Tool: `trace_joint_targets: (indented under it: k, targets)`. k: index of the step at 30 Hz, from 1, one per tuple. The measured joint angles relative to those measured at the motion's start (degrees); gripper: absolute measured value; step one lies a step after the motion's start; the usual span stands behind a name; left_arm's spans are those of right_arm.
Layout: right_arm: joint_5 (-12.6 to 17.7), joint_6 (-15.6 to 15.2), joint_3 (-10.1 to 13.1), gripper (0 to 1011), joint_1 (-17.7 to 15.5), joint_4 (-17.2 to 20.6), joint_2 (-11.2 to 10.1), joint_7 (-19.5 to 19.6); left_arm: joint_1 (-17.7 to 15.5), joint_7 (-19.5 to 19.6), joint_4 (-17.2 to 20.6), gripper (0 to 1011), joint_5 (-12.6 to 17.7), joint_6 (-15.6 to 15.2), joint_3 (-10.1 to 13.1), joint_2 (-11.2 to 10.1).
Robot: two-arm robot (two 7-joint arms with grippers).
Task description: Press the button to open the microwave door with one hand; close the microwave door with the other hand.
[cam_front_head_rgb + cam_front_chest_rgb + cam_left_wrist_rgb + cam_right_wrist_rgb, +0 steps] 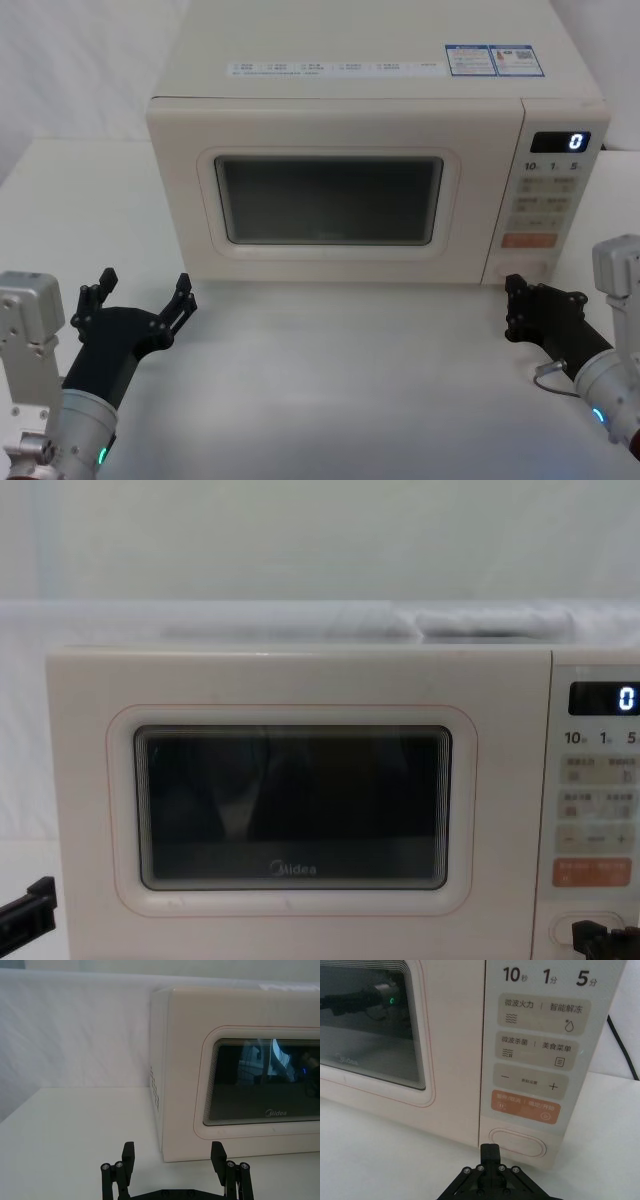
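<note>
The microwave (370,140) stands on the white bench (350,380) with the microwave door (330,195) shut flush against its body, so the task is at its first step: the press that releases the door has not yet been made. The button (517,1142), a wide oval with a raised rim, sits at the bottom of the microwave's control panel (545,195), directly under the orange key (525,1107).

The right gripper (518,310) hangs just in front of the microwave's lower right corner, close to the button and roughly level with it but apart from it. Its fingers are drawn together into a single narrow tip, holding nothing, and in the right wrist view that tip points at the button's left part. The next move, as I judge it, calls for a short straight push forward into the oval, keeping below the orange key so that no cooking program is started.

The left gripper (140,298) waits in front of the microwave's lower left corner, near the door's hinge side, its fingers spread wide and empty. Once the door swings out, this arm is the one placed to push it back, and it should stay clear of the door's swing until then.
</note>
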State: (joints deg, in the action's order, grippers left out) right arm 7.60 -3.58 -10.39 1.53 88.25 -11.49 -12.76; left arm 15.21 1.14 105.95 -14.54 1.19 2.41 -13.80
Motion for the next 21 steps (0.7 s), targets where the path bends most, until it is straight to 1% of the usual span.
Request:
trace_joint_targets:
  k: [7,21]
  targets:
    - [0.74,1.48,0.08,0,1.09,-2.24,0.10,-0.10,0.00,0.00,0.00,1001,0.00,0.00,0.00,0.00]
    - [2.01,3.79,0.20,0,2.89,-6.28,1.11,0.22,0.00,0.00,0.00,1001,0.00,0.00,0.00,0.00]
